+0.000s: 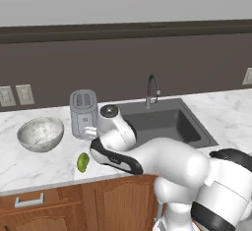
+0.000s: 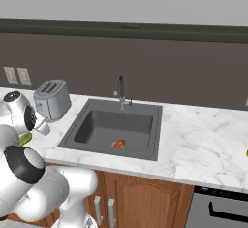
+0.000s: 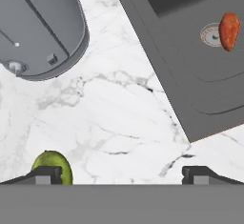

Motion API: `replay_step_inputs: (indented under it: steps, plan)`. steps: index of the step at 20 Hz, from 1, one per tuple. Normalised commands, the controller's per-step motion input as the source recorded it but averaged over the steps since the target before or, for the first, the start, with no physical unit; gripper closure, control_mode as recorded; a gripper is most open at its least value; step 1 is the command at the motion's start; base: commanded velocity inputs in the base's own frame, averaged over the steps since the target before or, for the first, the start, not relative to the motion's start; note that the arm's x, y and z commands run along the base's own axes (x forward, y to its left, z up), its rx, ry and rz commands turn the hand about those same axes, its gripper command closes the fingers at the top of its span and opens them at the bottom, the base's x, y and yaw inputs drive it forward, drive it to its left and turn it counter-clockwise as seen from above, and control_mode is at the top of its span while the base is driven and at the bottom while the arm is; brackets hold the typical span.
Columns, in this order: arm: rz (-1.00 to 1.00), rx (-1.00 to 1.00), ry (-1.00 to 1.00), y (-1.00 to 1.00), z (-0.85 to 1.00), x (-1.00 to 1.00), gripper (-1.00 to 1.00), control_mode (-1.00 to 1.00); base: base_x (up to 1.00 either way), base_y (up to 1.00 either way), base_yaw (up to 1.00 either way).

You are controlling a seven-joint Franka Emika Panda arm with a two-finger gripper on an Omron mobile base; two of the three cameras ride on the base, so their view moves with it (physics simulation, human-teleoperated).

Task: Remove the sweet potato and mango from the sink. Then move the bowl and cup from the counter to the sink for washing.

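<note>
The small green-yellow oval mango (image 1: pixel 82 162) lies on the white marble desk (image 1: pixel 44 163), out of the dark grey recessed sink (image 2: pixel 114 125) and near the front edge. The small orange-red tapered sweet potato (image 2: pixel 118 144) is in the basin, beside the drain. The wide mottled whitish-grey bowl (image 1: pixel 41 133) sits on the desk to the left of the grey toaster (image 1: pixel 83 113).

The end effector (image 3: pixel 121 173) hangs over bare marble between toaster and sink, its 2 finger tips spread wide with nothing between them; the mango sits just beside 1 tip.

The sweet potato is probably firm, light and a little rough, so it should not slip much. Its tapered ends offer little purchase, so closing across the thick middle looks safest. The bowl is likely heavy and hard, and best pinched at the rim.

The hand view shows the spread tips and the sweet potato beside the drain ring. The right base view shows where the sweet potato lies in the basin, near its front wall, plus the curved metal faucet (image 2: pixel 119 90). The left base view shows the bowl, while the arm hides part of the basin.
</note>
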Motion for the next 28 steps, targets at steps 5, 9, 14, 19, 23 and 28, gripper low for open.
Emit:
replay_step_inputs:
  steps: [5, 9, 14, 19, 23, 28]
  plan:
    - [0.00, 0.00, 0.00, -0.35, 0.07, -0.05, -1.00, -1.00, 0.00, 0.00, 0.00]
    - [0.00, 0.00, 0.00, -0.34, 0.01, -0.01, -1.00, -1.00, 0.00, 0.00, 0.00]
    - [0.00, 0.00, 0.00, -0.31, 0.01, 0.00, -1.00, -1.00, 0.00, 0.00, 0.00]
    - [0.00, 0.00, -0.01, -0.31, 0.03, 0.00, -1.00, -1.00, 0.00, 0.00, 0.00]
    - [0.00, 0.00, -0.01, -0.31, 0.03, 0.00, -1.00, -1.00, 0.00, 0.00, 0.00]
    - [0.00, 0.00, 0.00, -0.30, 0.01, 0.00, -1.00, -1.00, 0.00, 0.00, 0.00]
